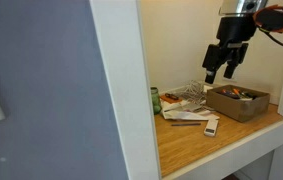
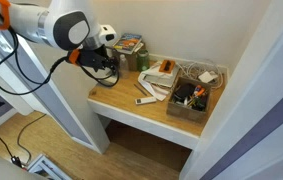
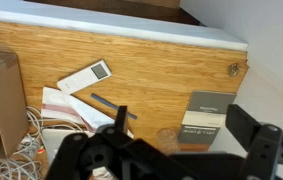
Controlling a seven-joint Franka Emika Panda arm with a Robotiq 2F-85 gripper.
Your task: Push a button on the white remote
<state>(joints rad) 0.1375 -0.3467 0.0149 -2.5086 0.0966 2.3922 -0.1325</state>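
The white remote (image 3: 85,77) is a small slim bar lying flat on the wooden desk (image 3: 171,60), next to the papers. It also shows in both exterior views (image 1: 211,126) (image 2: 146,101), near the desk's front edge. My gripper (image 3: 181,132) is open and empty, and both dark fingers frame the bottom of the wrist view. In both exterior views the gripper (image 1: 219,72) (image 2: 107,63) hangs well above the desk, apart from the remote.
A brown box (image 1: 239,101) (image 2: 190,101) full of small items stands beside the remote. Papers and cables (image 3: 61,110), a blue pen (image 3: 109,104) and a grey booklet (image 3: 205,115) lie on the desk. White walls (image 1: 121,90) enclose the alcove.
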